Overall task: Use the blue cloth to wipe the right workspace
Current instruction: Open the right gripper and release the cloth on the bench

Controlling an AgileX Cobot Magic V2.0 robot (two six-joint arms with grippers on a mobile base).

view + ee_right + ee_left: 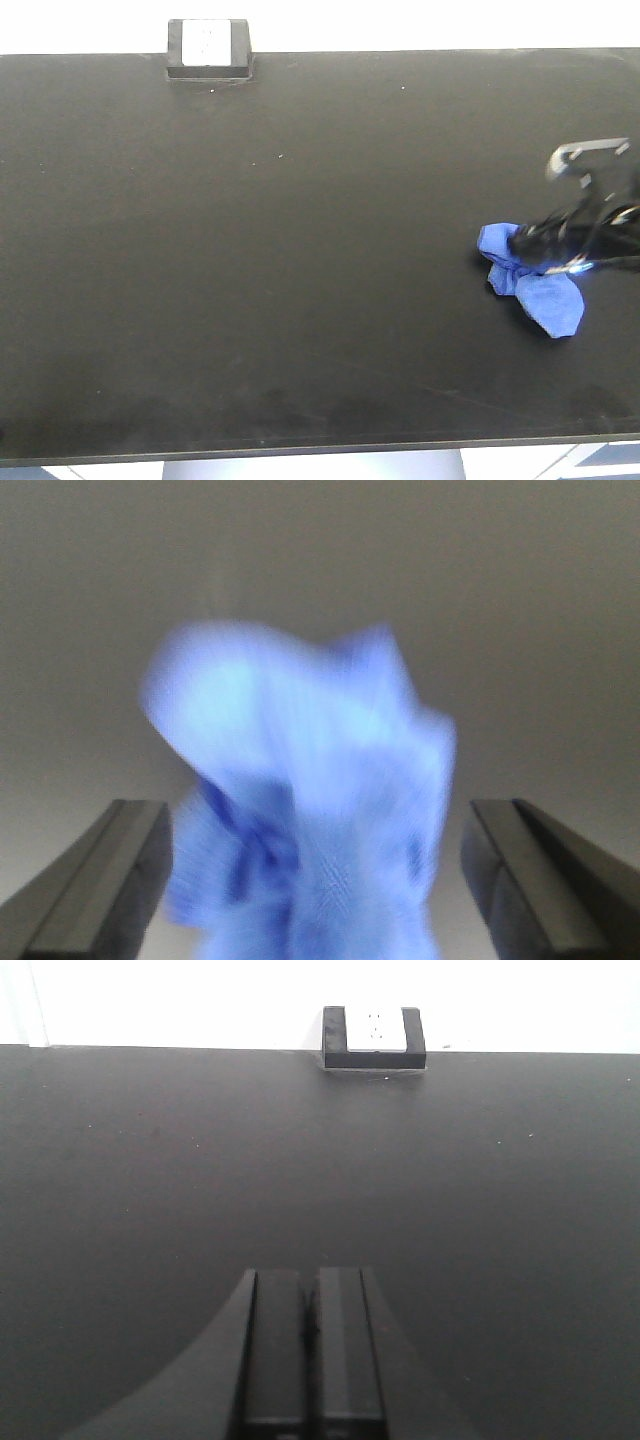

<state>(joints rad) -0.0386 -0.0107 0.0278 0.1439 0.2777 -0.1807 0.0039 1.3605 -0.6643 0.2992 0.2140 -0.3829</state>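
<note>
A crumpled blue cloth (533,285) is lying on the right side of the wide matte black table (300,270), close to the right edge and roughly midway between the far and near edges. In the front view, the right arm's black tool (545,250) is reaching in from the right border of the frame and sitting over the upper part of the cloth, while one rounded flap of the fabric is trailing out toward the near edge.

In the right wrist view, the blue cloth (300,830) is filling the centre of the frame as a blurred, bunched mound, and the right tool (315,880) is standing spread wide, with one dark finger (95,880) at the left and the other at the right. Neither finger is visibly pressing into the fabric; the cloth is sitting between them with a gap showing on each side.

The left tool (312,1360) is hovering over bare table surface, its two flat black fingers pressed together with only a thin seam between them, holding nothing.

A small black block with a white face (209,48) is sitting at the far edge of the table, left of centre, well apart from the cloth.
</note>
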